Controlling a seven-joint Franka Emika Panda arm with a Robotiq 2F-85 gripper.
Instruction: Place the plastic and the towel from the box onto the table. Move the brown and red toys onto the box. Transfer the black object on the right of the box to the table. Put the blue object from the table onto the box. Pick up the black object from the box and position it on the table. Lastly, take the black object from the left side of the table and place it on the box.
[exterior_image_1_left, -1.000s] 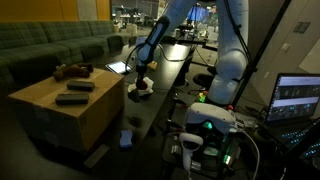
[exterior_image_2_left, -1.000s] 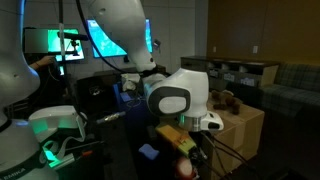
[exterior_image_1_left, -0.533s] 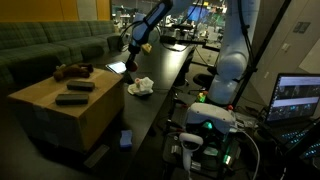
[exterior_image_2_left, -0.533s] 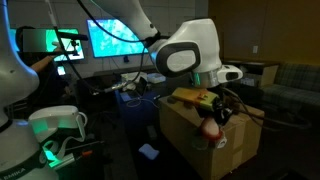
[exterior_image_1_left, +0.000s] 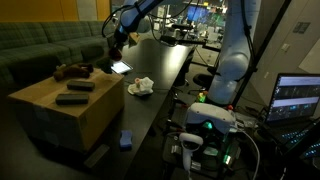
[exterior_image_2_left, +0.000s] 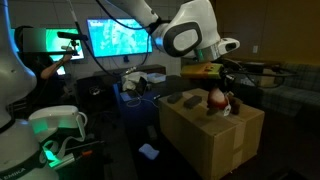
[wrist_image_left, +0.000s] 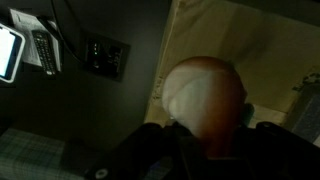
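My gripper (exterior_image_2_left: 214, 90) is shut on the round red toy (exterior_image_2_left: 216, 100) and hangs over the tan box (exterior_image_2_left: 205, 135). From the wrist the red toy (wrist_image_left: 205, 98) fills the middle between the dark fingers, with the box top (wrist_image_left: 235, 35) beneath and the dark table (wrist_image_left: 110, 100) to the left. In an exterior view the gripper (exterior_image_1_left: 112, 47) hovers by the box's (exterior_image_1_left: 55, 105) far edge. The brown toy (exterior_image_1_left: 72, 71) lies on the box with two flat black objects (exterior_image_1_left: 79, 87). A crumpled white towel or plastic (exterior_image_1_left: 141, 87) rests on the table (exterior_image_1_left: 160, 95).
A lit tablet (exterior_image_1_left: 118, 68) lies on the table near the box. A pale-blue block (exterior_image_1_left: 125, 140) sits low by the box's near corner. A green sofa (exterior_image_1_left: 45, 45) stands behind the box. Monitors, a laptop (exterior_image_1_left: 298, 98) and cables crowd the robot's base.
The arm has risen from over the white bundle on the table and swung across to the box, carrying the red toy with it. The jaws stayed shut.
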